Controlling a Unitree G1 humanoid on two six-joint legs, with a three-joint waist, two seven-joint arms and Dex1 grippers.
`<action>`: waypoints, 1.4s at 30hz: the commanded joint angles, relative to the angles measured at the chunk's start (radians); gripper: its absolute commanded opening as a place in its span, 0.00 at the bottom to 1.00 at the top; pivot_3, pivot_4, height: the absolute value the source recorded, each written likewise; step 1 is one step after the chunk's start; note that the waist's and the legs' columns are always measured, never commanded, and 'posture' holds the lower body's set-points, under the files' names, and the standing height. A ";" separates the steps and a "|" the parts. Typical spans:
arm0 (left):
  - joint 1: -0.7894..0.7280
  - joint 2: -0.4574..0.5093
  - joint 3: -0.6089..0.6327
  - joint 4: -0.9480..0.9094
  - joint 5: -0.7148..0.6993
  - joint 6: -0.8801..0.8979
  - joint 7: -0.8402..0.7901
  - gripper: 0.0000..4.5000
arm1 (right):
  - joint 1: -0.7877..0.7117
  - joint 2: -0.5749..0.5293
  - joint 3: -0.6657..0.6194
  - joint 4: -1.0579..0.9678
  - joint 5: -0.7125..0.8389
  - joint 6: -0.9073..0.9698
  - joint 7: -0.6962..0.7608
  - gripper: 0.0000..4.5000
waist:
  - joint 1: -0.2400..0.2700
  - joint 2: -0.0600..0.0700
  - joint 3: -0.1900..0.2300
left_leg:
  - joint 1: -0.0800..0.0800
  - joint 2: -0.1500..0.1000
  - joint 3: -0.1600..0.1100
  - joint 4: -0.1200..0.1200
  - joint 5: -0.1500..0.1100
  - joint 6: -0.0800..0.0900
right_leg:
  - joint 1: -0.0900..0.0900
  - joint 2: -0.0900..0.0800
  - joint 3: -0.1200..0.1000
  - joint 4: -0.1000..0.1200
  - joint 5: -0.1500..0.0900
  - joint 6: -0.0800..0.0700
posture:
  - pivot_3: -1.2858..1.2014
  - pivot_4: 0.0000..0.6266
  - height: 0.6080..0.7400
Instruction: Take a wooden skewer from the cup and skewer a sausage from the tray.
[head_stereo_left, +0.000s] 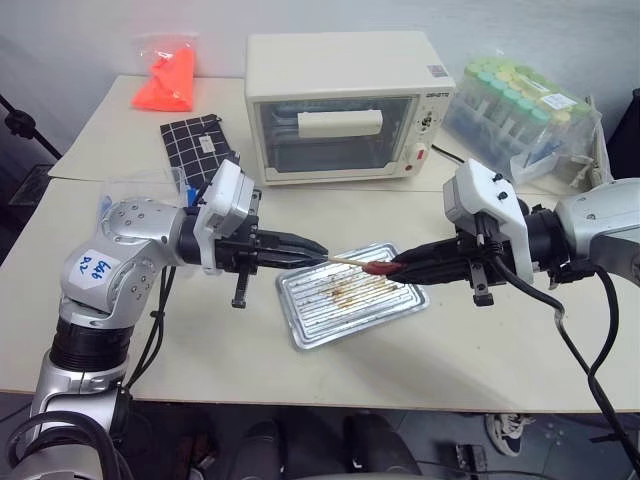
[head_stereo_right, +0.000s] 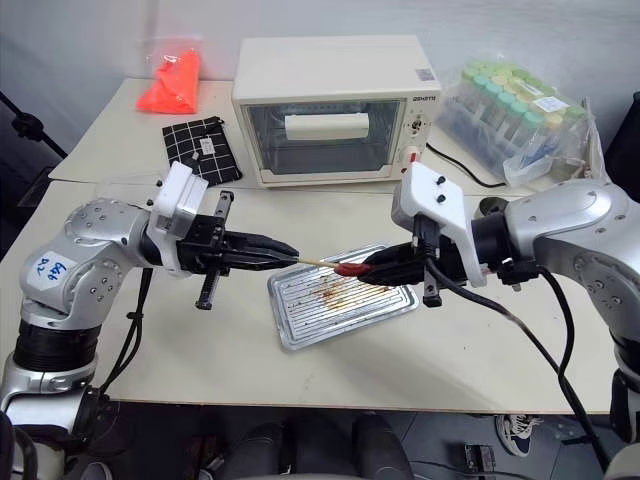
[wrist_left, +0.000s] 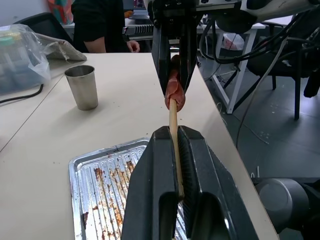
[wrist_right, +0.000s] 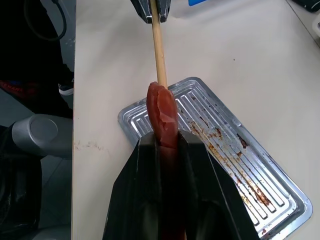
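Above the silver tray (head_stereo_left: 330, 310), my left gripper (head_stereo_left: 318, 256) is shut on the wooden skewer (head_stereo_left: 348, 261), which points level toward the right arm. My right gripper (head_stereo_left: 400, 268) is shut on the dark red sausage (head_stereo_left: 380, 268), whose free end faces the skewer. In the right wrist view the skewer (wrist_right: 158, 45) meets the sausage (wrist_right: 162, 112) at its end. I cannot tell how deep the tip sits. The grey metal cup (wrist_left: 83, 86) stands upright on the table beyond the tray (wrist_left: 100, 175).
A cream toaster oven (head_stereo_left: 335, 105) stands behind the tray. At the back right is a bagged rack of green-capped tubes (head_stereo_left: 520, 110). A black checkered pouch (head_stereo_left: 200, 145) and an orange bag (head_stereo_left: 168, 80) lie at the back left. A person (wrist_left: 100, 25) sits beyond the table.
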 joint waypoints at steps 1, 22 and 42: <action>-0.001 -0.038 -0.043 -0.050 0.001 -0.010 0.031 0.00 | -0.031 0.038 -0.013 -0.056 0.051 -0.041 0.022 0.08 | 0.000 0.000 0.000 | 0.000 0.000 0.000 0.000 0.000 0.000 | 0.000 0.000 0.000 0.000 0.000 0.000 | 0.52 0.24 1.00; 0.428 0.068 0.343 -0.353 -0.039 0.049 0.327 0.00 | -0.073 0.004 -0.017 0.115 -0.106 -0.162 0.055 0.86 | -0.006 0.000 0.000 | 0.000 0.001 0.000 0.000 -0.001 0.000 | 0.001 -0.001 0.000 -0.001 0.000 0.000 | 0.52 0.24 1.00; 0.558 -0.169 0.738 -0.239 0.063 0.103 1.033 0.00 | -0.184 0.156 -0.061 0.229 -0.057 -0.120 -0.052 0.99 | 0.008 -0.001 0.000 | 0.001 -0.001 -0.001 0.000 -0.002 0.002 | 0.003 -0.002 -0.002 -0.002 0.000 0.001 | 0.52 0.24 1.00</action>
